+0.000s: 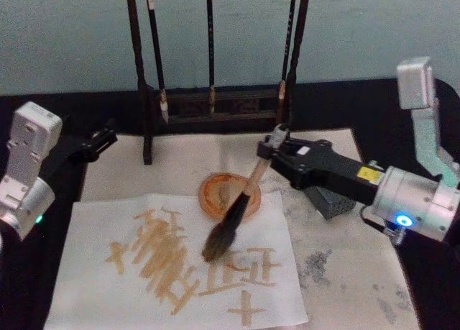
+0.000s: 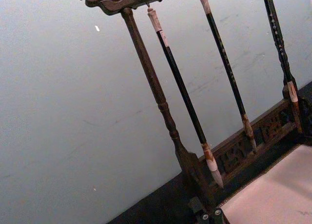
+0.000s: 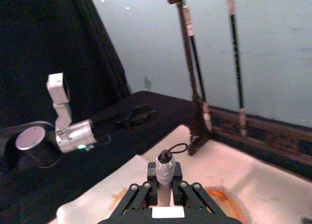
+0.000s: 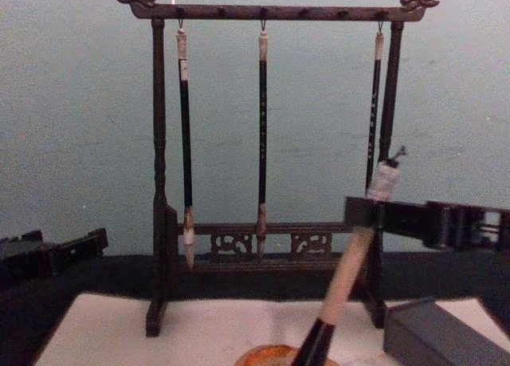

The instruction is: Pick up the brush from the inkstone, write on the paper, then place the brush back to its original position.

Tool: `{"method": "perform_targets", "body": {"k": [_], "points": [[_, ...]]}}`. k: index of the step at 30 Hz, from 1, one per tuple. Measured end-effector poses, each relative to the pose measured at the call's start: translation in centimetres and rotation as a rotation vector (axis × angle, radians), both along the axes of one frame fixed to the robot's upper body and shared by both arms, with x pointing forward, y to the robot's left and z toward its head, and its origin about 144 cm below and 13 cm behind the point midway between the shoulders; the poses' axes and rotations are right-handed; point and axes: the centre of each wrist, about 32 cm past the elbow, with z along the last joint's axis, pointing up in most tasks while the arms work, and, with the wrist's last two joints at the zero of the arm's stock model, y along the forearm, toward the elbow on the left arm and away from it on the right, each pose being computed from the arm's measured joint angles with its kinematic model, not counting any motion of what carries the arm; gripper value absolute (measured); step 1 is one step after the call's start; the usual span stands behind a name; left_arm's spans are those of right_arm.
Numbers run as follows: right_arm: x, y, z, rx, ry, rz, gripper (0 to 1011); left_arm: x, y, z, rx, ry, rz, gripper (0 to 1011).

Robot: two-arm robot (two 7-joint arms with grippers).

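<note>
I see the brush [image 1: 237, 204] leaning, with its bushy tip down on the paper [image 1: 79, 272], just in front of the round orange inkstone [image 1: 214, 190]. Its black shaft crosses above that dish. The tip meets the sheet among tan strokes, near the middle of the sheet.

The pale upper handle rises back and to the right into the right gripper [image 1: 267, 149]. Its fingers are clamped on the handle just under the whitish cap. The right arm reaches in from the right side, almost level, above a dark grey block [image 1: 330, 200] on the pale mat [image 1: 345, 272].

Behind them stands the wooden brush stand [image 1: 215, 103], where three slim brushes hang. The left gripper [image 1: 100, 139] is parked at the left edge of the mat, well apart from the brush.
</note>
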Motion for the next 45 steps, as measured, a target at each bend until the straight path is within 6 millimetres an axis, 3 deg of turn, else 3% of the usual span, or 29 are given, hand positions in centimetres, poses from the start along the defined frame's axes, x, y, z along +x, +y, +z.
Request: {"method": "perform_targets", "body": {"k": [11,17,29,35,45], "points": [[-1.0,-3.0,0.4,0.013,-0.009,-0.089,164,0.0,0.0,0.0,0.000,0.000,0.000,1002],[-1.4,-3.3,1.3,0.038,-0.042,-0.095,164,0.0,0.0,0.0,0.000,0.000,0.000,1002],[-1.2,-0.5,2.5,0.087,-0.092,0.011,164,0.0,0.0,0.0,0.000,0.000,0.000,1002],[-0.8,0.8,1.6,0.089,-0.066,0.039,164,0.0,0.0,0.0,0.000,0.000,0.000,1000],[-0.2,1.2,-0.4,0.070,0.001,0.040,164,0.0,0.0,0.0,0.000,0.000,0.000,1002]]}}
